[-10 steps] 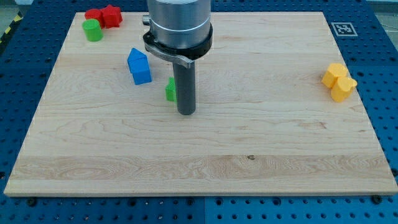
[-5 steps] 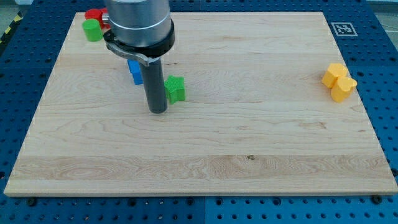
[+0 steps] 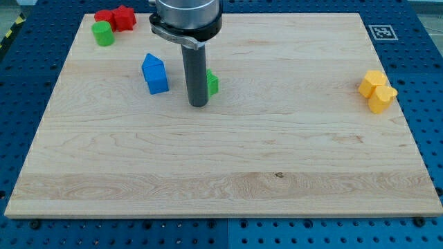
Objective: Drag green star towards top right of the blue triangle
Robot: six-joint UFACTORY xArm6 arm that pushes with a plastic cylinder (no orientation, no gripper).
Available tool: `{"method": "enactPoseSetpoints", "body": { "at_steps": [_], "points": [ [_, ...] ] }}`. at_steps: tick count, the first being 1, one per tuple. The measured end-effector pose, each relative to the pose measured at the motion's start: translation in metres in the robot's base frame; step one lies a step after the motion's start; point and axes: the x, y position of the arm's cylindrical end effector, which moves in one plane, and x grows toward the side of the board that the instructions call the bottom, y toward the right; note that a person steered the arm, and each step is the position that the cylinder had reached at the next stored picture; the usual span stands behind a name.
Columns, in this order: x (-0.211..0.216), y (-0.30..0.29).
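The green star [image 3: 212, 83] lies on the wooden board, mostly hidden behind my rod; only its right edge shows. My tip [image 3: 199, 104] rests on the board just left of and below the star, touching or nearly touching it. The blue triangle-topped block [image 3: 154, 74] stands to the view's left of the rod, a short gap away. The star sits to the right of the blue block and slightly lower than its top.
Red blocks [image 3: 115, 17] and a green cylinder [image 3: 104, 33] sit in the board's top left corner. Yellow blocks [image 3: 376, 90] lie near the right edge. A marker tag [image 3: 381, 32] is at the top right corner.
My rod swung left past the star, then came back right. The green star has shifted up and to the right, and is again partly hidden behind the rod.
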Motion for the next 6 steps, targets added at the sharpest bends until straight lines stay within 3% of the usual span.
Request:
{"method": "enactPoseSetpoints", "body": {
  "at_steps": [4, 6],
  "points": [
    [-0.027, 0.019],
    [-0.071, 0.02]
  ]
}}
